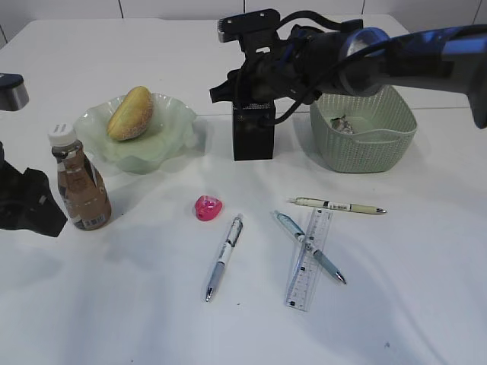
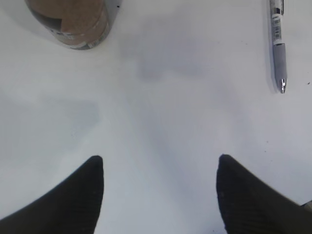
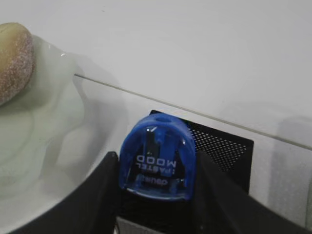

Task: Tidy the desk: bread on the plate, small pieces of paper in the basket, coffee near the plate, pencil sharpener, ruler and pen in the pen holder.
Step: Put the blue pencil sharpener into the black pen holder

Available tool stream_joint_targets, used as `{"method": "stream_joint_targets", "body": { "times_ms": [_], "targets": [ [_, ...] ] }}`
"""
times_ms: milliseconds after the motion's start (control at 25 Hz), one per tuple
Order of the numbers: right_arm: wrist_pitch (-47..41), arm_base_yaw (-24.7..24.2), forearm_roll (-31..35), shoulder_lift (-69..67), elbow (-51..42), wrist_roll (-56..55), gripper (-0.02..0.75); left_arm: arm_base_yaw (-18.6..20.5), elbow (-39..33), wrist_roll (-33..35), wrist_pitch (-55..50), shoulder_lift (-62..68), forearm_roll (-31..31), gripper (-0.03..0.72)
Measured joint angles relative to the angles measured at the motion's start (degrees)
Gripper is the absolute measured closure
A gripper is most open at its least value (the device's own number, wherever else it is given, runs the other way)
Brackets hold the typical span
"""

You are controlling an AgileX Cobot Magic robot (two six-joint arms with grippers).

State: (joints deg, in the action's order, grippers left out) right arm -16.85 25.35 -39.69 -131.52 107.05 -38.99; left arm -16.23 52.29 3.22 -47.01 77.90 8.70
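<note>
White worktop [image 1: 114, 304], plain and matte, pale wall behind; good contrast for everything on it.

My right hand [image 3: 156, 195] is clamped on a blue pencil sharpener [image 3: 157, 157], one finger on each flat side, rounded end pointing away from the wrist. The key relation: the sharpener sits directly over the open mouth of the black mesh pen holder [image 3: 224, 151], whose rim shows just behind and below it. My judgement: release is a straight drop, with little sideways correction needed; the risk is clipping the near rim.

My left hand [image 2: 158, 195] is spread wide and empty, low over bare worktop, with the coffee [image 2: 73, 22] just ahead of it.

Elsewhere: bread [image 1: 130, 112] lies on the plate [image 1: 163, 144]; the basket [image 1: 365, 144] holds some paper scraps. Still on the worktop: a pink sharpener [image 1: 208, 207], three pens, namely a white-and-blue one [image 1: 224, 257], a teal one [image 1: 310, 246] and a pale one [image 1: 338, 205], and the clear ruler [image 1: 310, 262], long axis running near-to-far, under the teal pen. Most lie nearer my right arm's side.
</note>
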Motion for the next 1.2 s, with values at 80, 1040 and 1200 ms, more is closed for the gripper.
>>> {"method": "stream_joint_targets", "body": {
  "times_ms": [80,1040,1200],
  "targets": [
    [0.1,0.0,0.0,-0.6,0.0,0.0,0.402,0.0,0.0,0.0,0.0,0.0,0.0,0.179],
    [0.2,-0.2,-4.1,-1.2,0.1,0.0,0.402,0.0,0.0,0.0,0.0,0.0,0.0,0.179],
    [0.2,-0.3,-4.3,-1.7,0.1,0.0,0.402,0.0,0.0,0.0,0.0,0.0,0.0,0.179]
  ]
}}
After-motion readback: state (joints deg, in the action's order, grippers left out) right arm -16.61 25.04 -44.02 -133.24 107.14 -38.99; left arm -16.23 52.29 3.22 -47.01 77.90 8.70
